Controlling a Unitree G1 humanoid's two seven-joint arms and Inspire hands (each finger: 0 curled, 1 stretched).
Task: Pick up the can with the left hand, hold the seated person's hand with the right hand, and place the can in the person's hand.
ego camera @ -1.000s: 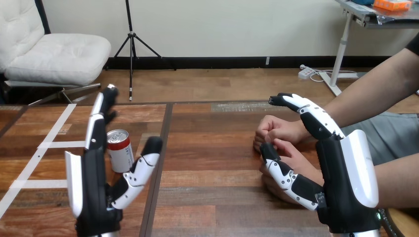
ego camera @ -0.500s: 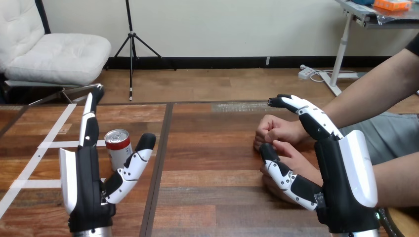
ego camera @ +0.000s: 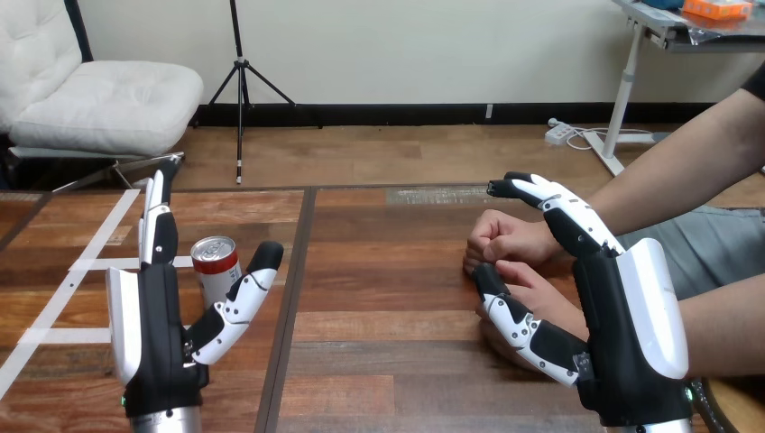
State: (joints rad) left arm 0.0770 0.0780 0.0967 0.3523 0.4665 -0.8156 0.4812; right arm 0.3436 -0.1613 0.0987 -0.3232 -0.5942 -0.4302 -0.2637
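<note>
Wooden worktop [ego camera: 388, 298]: can [ego camera: 216, 269] upright, standing beyond straight fingers of spread left robot hand [ego camera: 149, 334], no grip yet. Right robot hand [ego camera: 631, 316] also spread, flanking person's hands [ego camera: 505, 239], well right of can. Can is likely light, thin-walled and slick: wrap mid-body, squeeze gently.

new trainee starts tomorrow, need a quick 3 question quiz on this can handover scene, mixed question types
1. True or false: the left hand has its fingers curled round the can.
2. Multiple choice: where is the can? A) upright on the table; B) in the person's palm; C) lying on its side.
3. Short answer: which robot hand is next to the person's hands?

Key: 1 false, its fingers are straight. 2 A. 3 the right hand.
</note>
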